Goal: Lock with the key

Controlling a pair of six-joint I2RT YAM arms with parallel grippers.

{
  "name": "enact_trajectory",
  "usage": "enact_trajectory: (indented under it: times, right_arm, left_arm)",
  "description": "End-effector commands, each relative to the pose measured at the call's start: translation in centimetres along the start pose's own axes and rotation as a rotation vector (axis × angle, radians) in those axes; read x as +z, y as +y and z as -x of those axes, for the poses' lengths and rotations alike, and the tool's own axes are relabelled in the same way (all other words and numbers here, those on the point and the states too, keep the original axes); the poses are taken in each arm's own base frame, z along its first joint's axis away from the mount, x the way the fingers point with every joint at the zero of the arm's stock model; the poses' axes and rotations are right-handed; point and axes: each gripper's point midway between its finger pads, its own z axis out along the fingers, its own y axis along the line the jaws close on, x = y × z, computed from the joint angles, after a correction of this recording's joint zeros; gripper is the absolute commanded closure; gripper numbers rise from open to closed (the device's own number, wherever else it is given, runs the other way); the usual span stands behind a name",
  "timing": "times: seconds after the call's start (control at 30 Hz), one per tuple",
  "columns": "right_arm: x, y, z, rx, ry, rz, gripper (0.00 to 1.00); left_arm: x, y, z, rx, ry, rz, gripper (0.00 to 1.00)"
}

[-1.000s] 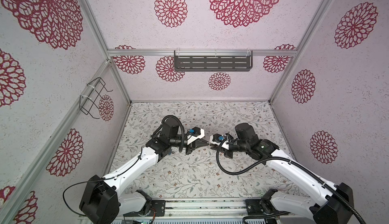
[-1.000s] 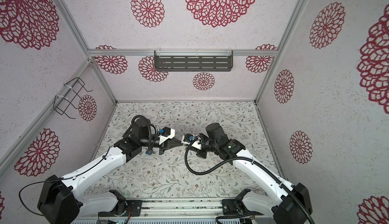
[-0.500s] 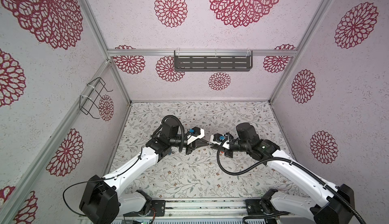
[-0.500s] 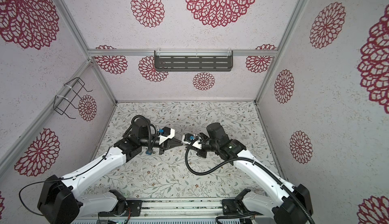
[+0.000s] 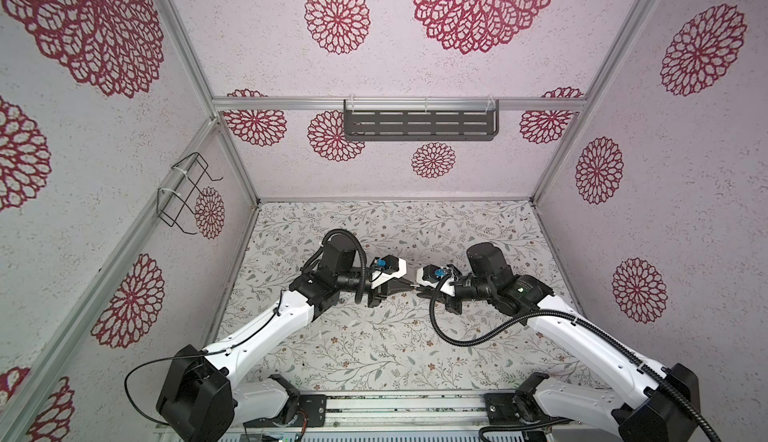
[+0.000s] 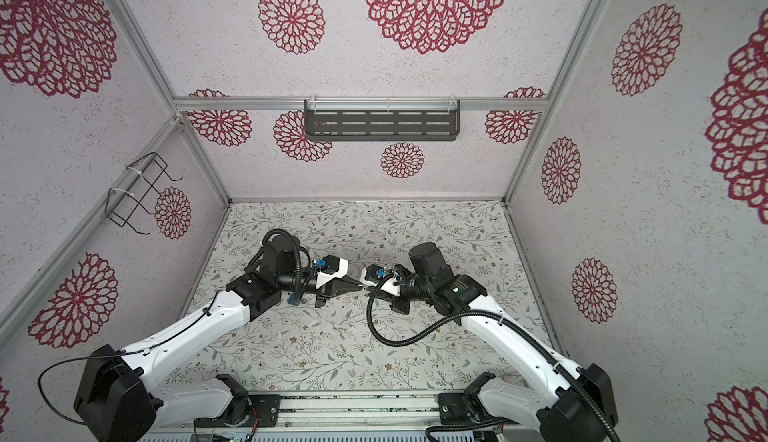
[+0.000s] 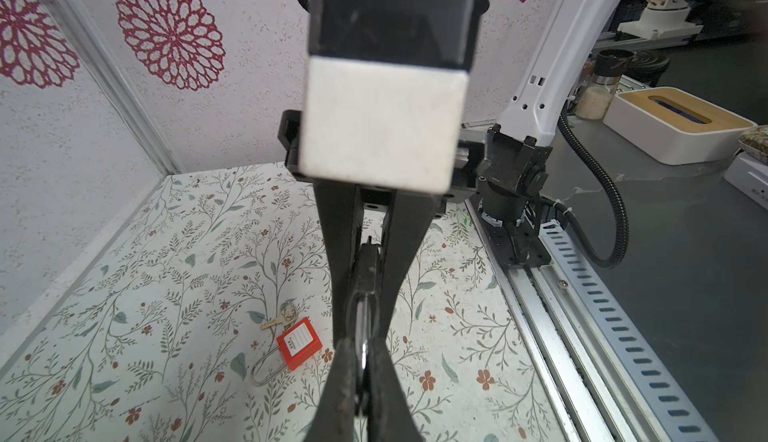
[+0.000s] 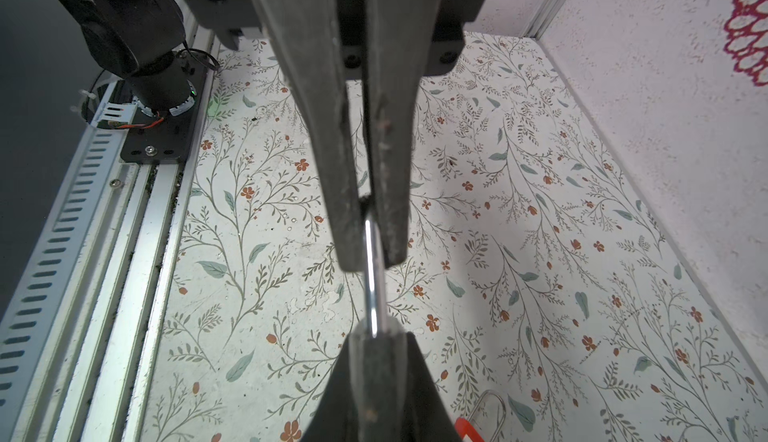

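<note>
The left gripper (image 7: 362, 350) reached in towards the middle, its fingers pressed together on one end of a thin silver metal strip (image 8: 372, 290). The strip bridged the short gap to the right gripper (image 8: 374, 342), which met it tip to tip and pinched the other end. Below them the red padlock (image 7: 298, 343) lay flat on the floral table (image 7: 166, 294), with a brass key (image 7: 274, 323) just beside it.

grey slotted shelf (image 5: 419, 125) on back wall (image 5: 374, 66), black wire rack (image 5: 185, 194) (left wall (image 5: 83, 194)), floral tabletop (image 5: 374, 336), white wood-topped box (image 7: 665, 145)
</note>
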Motion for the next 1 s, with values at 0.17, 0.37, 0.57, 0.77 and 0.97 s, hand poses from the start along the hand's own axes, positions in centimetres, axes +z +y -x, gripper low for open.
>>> enact_trajectory:
  times: [0.17,0.37,0.57,0.77,0.97]
  right_arm:
    - [-0.7,0.4,3.0,-0.053,-0.12,0.048,1.0]
    - [-0.6,0.1,3.5,-0.068,-0.148,0.046,1.0]
    - [-0.5,-0.4,3.9,-0.096,-0.167,0.025,1.0]
    - [-0.2,-1.1,3.9,-0.12,-0.166,0.001,1.0]
    - [0.0,-1.6,4.2,-0.127,-0.171,-0.013,1.0]
  left_arm:
    - [0.7,-0.9,0.3,0.048,0.021,-0.011,1.0]
    - [1.1,-1.2,0.3,0.035,0.017,-0.038,1.0]
    - [1.3,-1.4,0.5,0.013,0.005,-0.062,1.0]
    - [1.4,-1.5,0.7,-0.012,-0.004,-0.085,1.0]
    - [1.8,-1.5,-0.2,-0.025,0.013,-0.091,1.0]
